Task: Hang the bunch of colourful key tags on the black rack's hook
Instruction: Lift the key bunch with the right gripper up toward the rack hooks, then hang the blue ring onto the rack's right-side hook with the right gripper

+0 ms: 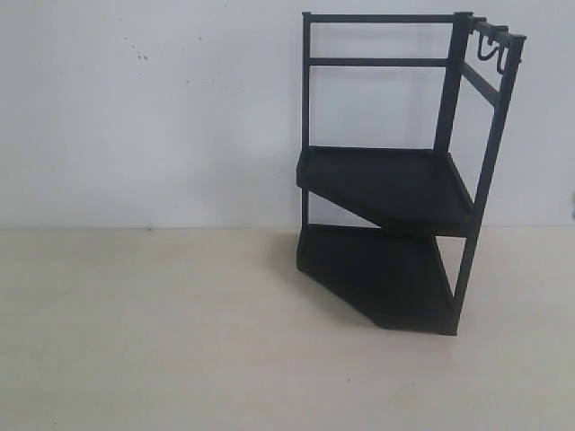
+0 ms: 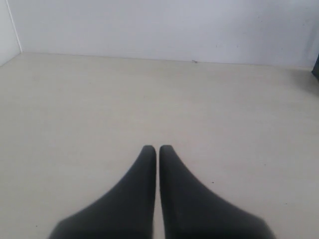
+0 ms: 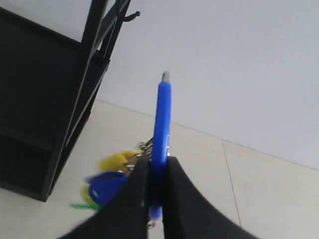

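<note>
The black rack (image 1: 395, 180) stands at the right of the exterior view, with hooks (image 1: 490, 52) on its top right rail. No arm and no key tags show in that view. In the right wrist view my right gripper (image 3: 156, 167) is shut on the blue loop (image 3: 162, 114) of the colourful key tag bunch (image 3: 112, 177), whose yellow, blue and green tags hang blurred beside the fingers. The rack (image 3: 45, 94) fills one side of that view, a hook (image 3: 130, 17) showing at its top rail. My left gripper (image 2: 157, 149) is shut with nothing in it, above bare table.
A pale wooden table (image 1: 162, 332) runs out from a white wall (image 1: 153, 108). The rack's two wedge shelves (image 1: 386, 189) jut toward the front. In the left wrist view the table (image 2: 149, 94) meets the wall, with a dark edge (image 2: 316, 67) at one side.
</note>
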Controlling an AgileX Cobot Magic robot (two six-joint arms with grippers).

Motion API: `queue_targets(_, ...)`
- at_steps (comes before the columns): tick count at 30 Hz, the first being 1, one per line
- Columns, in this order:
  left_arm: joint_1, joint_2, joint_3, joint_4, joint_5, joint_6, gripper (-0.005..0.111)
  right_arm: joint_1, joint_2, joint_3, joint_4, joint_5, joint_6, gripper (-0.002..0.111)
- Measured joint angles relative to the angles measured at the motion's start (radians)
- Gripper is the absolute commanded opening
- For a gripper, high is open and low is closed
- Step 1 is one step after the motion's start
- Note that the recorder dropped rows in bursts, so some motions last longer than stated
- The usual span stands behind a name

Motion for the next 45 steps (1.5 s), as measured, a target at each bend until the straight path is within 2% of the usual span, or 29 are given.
queue_targets(4, 0.000, 0.000, 0.000, 0.000, 0.000, 0.000, 0.004, -0.026, 0.000, 0.000, -0.122, -0.008, 0.106, 0.000)
queue_targets(6, 0.000, 0.000, 0.000, 0.000, 0.000, 0.000, 0.004, -0.079, 0.000, -0.005, -0.176, -0.012, 0.174, 0.000)
queue_targets(9, 0.000, 0.000, 0.000, 0.000, 0.000, 0.000, 0.004, -0.214, 0.006, -0.027, -0.189, -0.027, 0.188, 0.000)
queue_targets(11, 0.000, 0.000, 0.000, 0.000, 0.000, 0.000, 0.004, -0.304, 0.027, -0.046, -0.135, -0.049, 0.157, 0.000)
queue_targets(13, 0.000, 0.000, 0.000, 0.000, 0.000, 0.000, 0.004, -0.391, 0.069, -0.063, 0.000, -0.098, 0.065, 0.000)
queue_targets(15, 0.000, 0.000, 0.000, 0.000, 0.000, 0.000, 0.004, -0.439, 0.128, -0.077, 0.218, -0.156, -0.129, 0.000)
queue_targets(18, 0.000, 0.000, 0.000, 0.000, 0.000, 0.000, 0.004, -0.448, 0.235, -0.110, 0.598, -0.176, -0.534, 0.000)
queue_targets(20, 0.000, 0.000, 0.000, 0.000, 0.000, 0.000, 0.004, -0.448, 0.303, -0.138, 0.827, -0.171, -0.713, 0.000)
queue_targets(23, 0.000, 0.000, 0.000, 0.000, 0.000, 0.000, 0.004, -0.448, 0.395, -0.199, 0.969, -0.180, -0.832, 0.000)
queue_targets(34, 0.000, 0.000, 0.000, 0.000, 0.000, 0.000, 0.004, -0.448, 0.551, -0.477, 1.037, -0.134, -0.898, 0.000)
queue_targets(40, 0.000, 0.000, 0.000, 0.000, 0.000, 0.000, 0.004, -0.407, 0.551, -0.521, 1.071, -0.082, -1.044, 0.000)
queue_targets(45, 0.000, 0.000, 0.000, 0.000, 0.000, 0.000, 0.004, -0.370, 0.553, -0.521, 1.081, -0.064, -1.087, 0.000)
